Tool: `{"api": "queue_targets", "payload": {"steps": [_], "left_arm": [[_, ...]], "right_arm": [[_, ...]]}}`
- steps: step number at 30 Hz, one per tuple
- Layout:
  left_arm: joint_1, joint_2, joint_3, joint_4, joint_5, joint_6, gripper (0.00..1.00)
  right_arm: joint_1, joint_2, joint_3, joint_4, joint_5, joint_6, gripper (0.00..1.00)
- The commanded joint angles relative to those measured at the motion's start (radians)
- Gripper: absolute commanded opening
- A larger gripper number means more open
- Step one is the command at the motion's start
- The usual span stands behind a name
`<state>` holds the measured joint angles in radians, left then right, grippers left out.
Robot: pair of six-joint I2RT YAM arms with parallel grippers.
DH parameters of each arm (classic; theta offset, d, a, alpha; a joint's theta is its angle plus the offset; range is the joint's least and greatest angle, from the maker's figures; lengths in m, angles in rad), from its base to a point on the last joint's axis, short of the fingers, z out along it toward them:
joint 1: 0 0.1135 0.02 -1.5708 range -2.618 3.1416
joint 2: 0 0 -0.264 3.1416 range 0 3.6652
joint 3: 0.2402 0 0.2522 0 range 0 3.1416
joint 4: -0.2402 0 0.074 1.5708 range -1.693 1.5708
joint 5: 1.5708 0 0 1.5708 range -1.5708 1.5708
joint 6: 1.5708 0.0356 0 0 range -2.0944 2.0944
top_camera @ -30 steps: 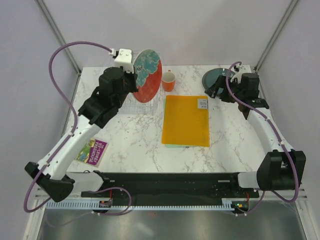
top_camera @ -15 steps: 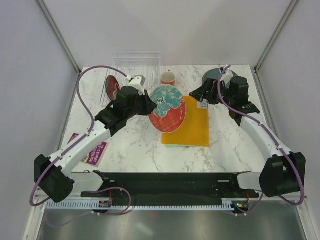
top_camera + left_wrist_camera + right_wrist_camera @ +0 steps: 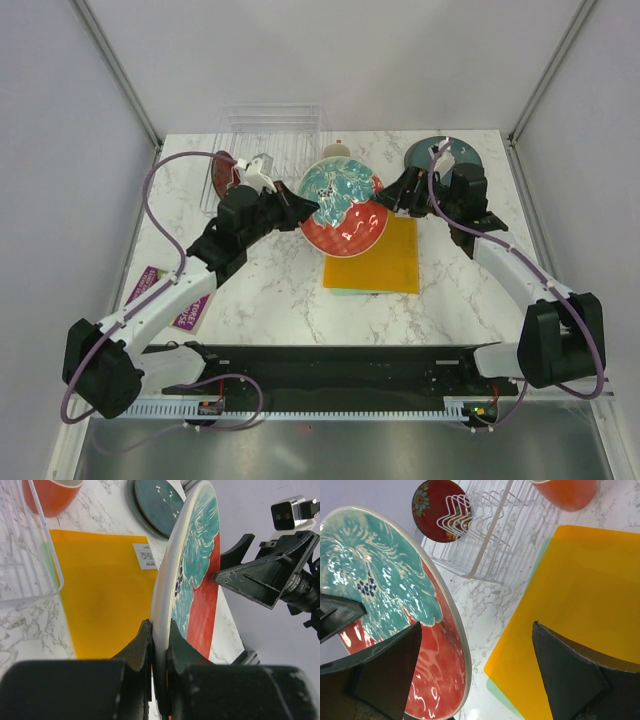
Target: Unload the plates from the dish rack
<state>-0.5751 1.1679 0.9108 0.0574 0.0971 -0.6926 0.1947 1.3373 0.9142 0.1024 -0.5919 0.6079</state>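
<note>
The round red plate with teal pattern [image 3: 343, 208] is held tilted above the 12 o'clock edge of the flat orange-yellow folder [image 3: 385, 265]. Its 9 o'clock rim is clamped in the left gripper [image 3: 159, 630]. The right gripper [image 3: 392, 195] is spread wide at the plate's 3 o'clock rim, gripping nothing. A dark red plate [image 3: 225, 172] stands upright at the 9 o'clock end of the white wire dish rack [image 3: 272, 125]. A dark teal-grey plate [image 3: 455, 152] lies flat at 1 o'clock.
</note>
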Motion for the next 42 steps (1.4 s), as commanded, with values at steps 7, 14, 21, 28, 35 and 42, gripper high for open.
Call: {"api": "queue_targets", "payload": {"steps": [7,14,21,28,35,42], "left_arm": [[0.05,0.051,-0.092,0.588,0.222,-0.312,0.02],[0.072,0.104,-0.101,0.654,0.266,-0.332,0.03],[0.181,0.041,-0.104,0.421,0.23,-0.208,0.73],[0.268,-0.03,-0.044,0.142,0.08,0.054,0.85],[0.268,-0.059,0.072,-0.095,-0.127,0.33,0.88],[0.27,-0.059,0.073,-0.11,-0.364,0.559,0.95]], "right_arm": [[0.008,0.048,-0.038,0.218,-0.141,0.085,0.55],[0.005,0.033,-0.005,0.121,-0.086,0.041,0.0],[-0.124,0.006,0.156,-0.081,0.098,-0.083,0.0],[-0.305,0.189,0.397,-0.138,0.096,-0.105,0.0],[-0.417,0.482,0.61,-0.11,0.101,-0.019,0.0],[-0.469,0.709,0.768,0.039,0.067,0.074,0.0]]}}
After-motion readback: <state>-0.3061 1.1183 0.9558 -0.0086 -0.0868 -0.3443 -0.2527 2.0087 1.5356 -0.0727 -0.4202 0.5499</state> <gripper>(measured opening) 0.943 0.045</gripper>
